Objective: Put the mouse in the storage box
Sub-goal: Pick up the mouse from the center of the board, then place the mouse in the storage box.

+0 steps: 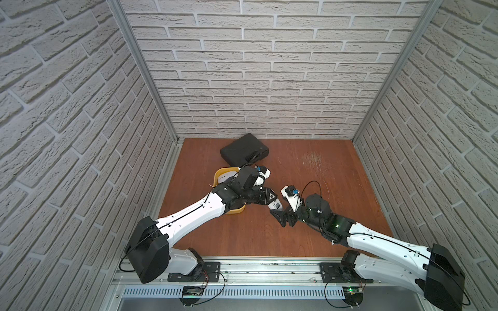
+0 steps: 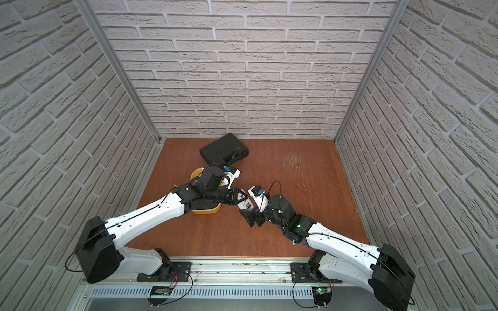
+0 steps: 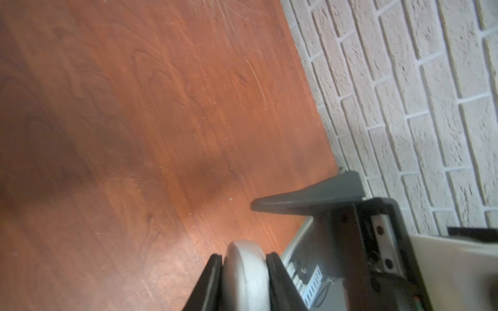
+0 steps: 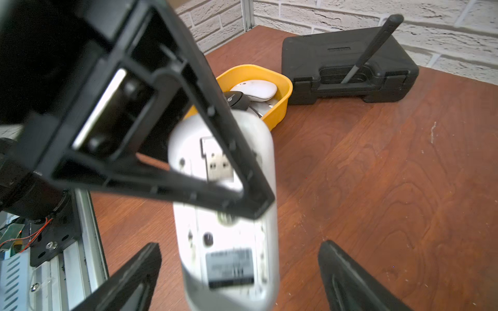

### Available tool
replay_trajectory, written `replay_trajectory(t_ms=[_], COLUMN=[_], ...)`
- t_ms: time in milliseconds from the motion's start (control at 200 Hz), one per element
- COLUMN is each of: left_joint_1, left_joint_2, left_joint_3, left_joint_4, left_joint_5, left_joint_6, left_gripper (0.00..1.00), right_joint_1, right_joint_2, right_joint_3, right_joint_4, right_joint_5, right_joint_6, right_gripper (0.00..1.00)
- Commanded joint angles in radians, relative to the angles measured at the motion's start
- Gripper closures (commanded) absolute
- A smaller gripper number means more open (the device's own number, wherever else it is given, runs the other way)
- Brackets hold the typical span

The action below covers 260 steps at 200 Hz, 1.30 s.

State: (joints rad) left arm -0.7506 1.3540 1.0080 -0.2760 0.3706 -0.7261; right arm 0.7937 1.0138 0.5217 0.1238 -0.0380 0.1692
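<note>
Gripping the mouse (image 4: 229, 242) in our left jaws, right jaws spread empty, we should lower it level into the box (image 4: 280, 107).

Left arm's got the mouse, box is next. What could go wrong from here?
1. The right gripper stands open around the mouse; swinging away before it backs off could clip it.
2. The left gripper holds the mouse with much of its body overhanging, so it may pivot or slip.
3. The storage box already holds other mice; this one might land on top and slide out.
</note>
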Motion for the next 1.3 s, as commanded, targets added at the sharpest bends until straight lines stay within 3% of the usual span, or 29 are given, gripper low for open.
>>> replay_trajectory(t_ms=[0, 115, 310, 555, 1295], left_joint_1=[0.061, 0.111, 0.129, 0.129, 0.058], left_joint_2=[-0.045, -0.084, -0.1, -0.029, 0.327], left_joint_3=[0.047, 0.086, 0.149, 0.178, 0.187], left_joint_4=[-0.102, -0.239, -0.456, -0.571, -0.454], left_joint_5=[-0.081, -0.202, -0.503, -0.763, -1.163], left_joint_6=[0.055, 0.124, 0.209, 0.252, 0.4], left_gripper=[1.0, 1.0, 1.0, 1.0, 1.0], right_joint_1=[-0.012, -0.037, -0.091, -0.115, -0.133], right_joint_2=[-0.003, 0.008, 0.04, 0.057, 0.104], right_joint_3=[0.005, -0.003, -0.005, -0.007, 0.003], right_joint_4=[0.045, 0.039, 0.027, 0.03, 0.043], right_joint_5=[0.05, 0.081, 0.061, 0.04, 0.007], right_joint_6=[0.014, 0.037, 0.08, 0.092, 0.093], right_gripper=[0.04, 0.04, 0.05, 0.05, 0.06])
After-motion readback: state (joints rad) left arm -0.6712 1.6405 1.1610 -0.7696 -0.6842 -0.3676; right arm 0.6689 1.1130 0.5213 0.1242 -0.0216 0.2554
